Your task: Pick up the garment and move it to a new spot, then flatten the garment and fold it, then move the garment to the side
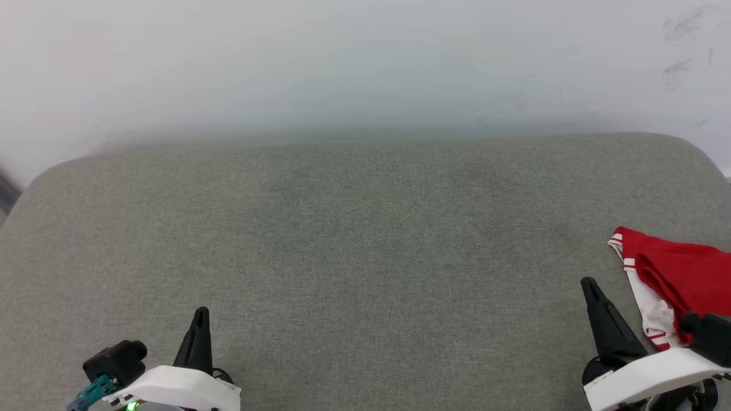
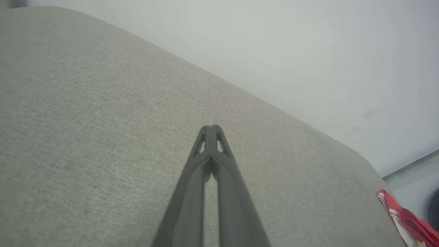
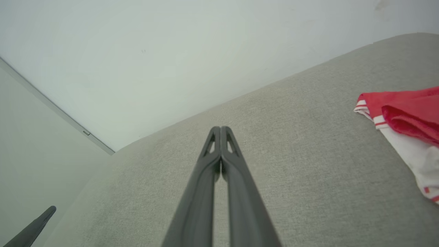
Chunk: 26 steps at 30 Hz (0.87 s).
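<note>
The left gripper (image 1: 200, 314) is fully closed and holds nothing; the right gripper (image 1: 588, 283) also. Both point over a grey cushion (image 1: 365, 240). The red and white shirt (image 1: 679, 274) lies crumpled just right of the right gripper, not touching its fingers (image 3: 200, 199). Beyond stands a pale wall (image 1: 365, 68).

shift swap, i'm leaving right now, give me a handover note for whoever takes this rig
Left gripper: shut, empty, over the grey cushion.
Right gripper: shut, empty, just left of the shirt, not gripping it.
Shirt: bunched up at the cushion's right edge, not held.
Done: nothing, by the look of it.
Left: pick up, move, flatten, fold, set aside.
</note>
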### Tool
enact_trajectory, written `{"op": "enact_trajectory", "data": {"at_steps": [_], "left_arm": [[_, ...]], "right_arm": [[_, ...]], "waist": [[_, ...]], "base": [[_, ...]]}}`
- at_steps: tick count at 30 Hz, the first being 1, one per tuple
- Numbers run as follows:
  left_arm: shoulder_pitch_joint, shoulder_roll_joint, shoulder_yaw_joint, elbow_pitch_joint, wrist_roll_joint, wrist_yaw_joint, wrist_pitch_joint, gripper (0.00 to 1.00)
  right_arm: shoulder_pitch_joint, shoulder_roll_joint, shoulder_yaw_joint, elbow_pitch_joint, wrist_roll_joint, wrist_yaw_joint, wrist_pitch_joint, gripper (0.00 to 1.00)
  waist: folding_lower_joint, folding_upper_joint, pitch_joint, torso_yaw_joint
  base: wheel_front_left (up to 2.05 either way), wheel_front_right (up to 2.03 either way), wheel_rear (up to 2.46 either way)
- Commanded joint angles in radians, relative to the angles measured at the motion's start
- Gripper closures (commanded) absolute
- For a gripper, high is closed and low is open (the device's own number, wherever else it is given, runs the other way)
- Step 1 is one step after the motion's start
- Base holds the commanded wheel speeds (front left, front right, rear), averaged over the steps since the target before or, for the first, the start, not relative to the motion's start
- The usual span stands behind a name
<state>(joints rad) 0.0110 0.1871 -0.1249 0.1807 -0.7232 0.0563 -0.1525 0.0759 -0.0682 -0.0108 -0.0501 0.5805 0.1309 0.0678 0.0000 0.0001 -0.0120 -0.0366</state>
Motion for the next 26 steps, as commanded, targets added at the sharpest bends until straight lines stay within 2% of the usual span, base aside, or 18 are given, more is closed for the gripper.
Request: {"op": "enact_trajectory", "data": {"at_steps": [1,26], "left_arm": [[-0.032,0.002,0.014,-0.01,-0.032,-0.01,0.007,1.0],[-0.066,-0.047,0.093,0.015,-0.338,-0.074,0.098,1.0]], "right_arm": [[-0.037,-0.01,-0.001,-0.003,0.04,0.0,-0.006,1.0],[-0.091,-0.018,-0.013,0.101,0.413,0.0,-0.007,1.0]], "waist": [[0.0,-0.0001,0.0,0.0],[0.0,-0.0001,0.004,0.01]], "base": [[0.0,0.0,0.0],[0.0,0.0,0.0]]}}
